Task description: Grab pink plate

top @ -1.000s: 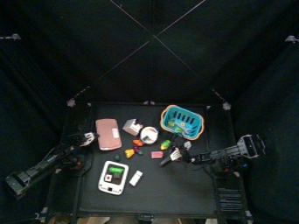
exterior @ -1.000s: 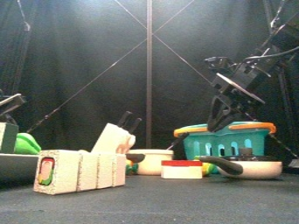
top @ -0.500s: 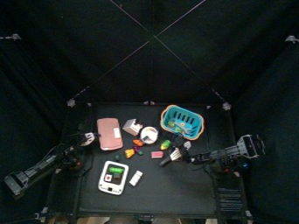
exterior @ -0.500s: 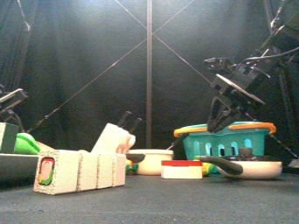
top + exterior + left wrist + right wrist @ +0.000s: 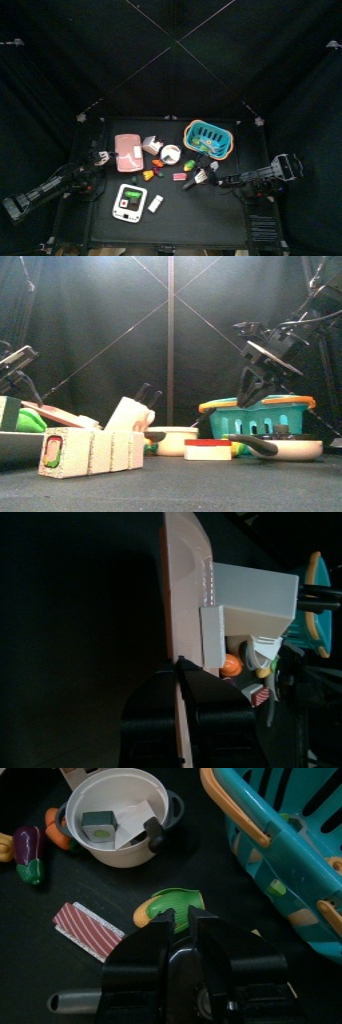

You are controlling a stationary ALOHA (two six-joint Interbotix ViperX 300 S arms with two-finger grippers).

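The pink plate (image 5: 128, 151) lies at the table's left, between the table's edge and a cluster of toy food. My left gripper (image 5: 102, 157) sits at the plate's left rim. In the left wrist view the plate (image 5: 185, 592) runs edge-on between the jaws, and the left gripper (image 5: 181, 680) is shut on its rim. The front view shows the plate (image 5: 60, 416) tilted, its gripped side raised. My right gripper (image 5: 211, 181) rests right of centre, shut and holding nothing (image 5: 189, 928).
A teal basket (image 5: 207, 137) stands at the back right. A white device with a green toy on it lies near the front. A white pot (image 5: 118, 818), a green toy (image 5: 167, 908), a striped block (image 5: 94, 930) and several small toy foods crowd the middle.
The left gripper has risen a little with the plate's rim in it, so the plate's left side now tips up into the front view. The right arm has not moved.
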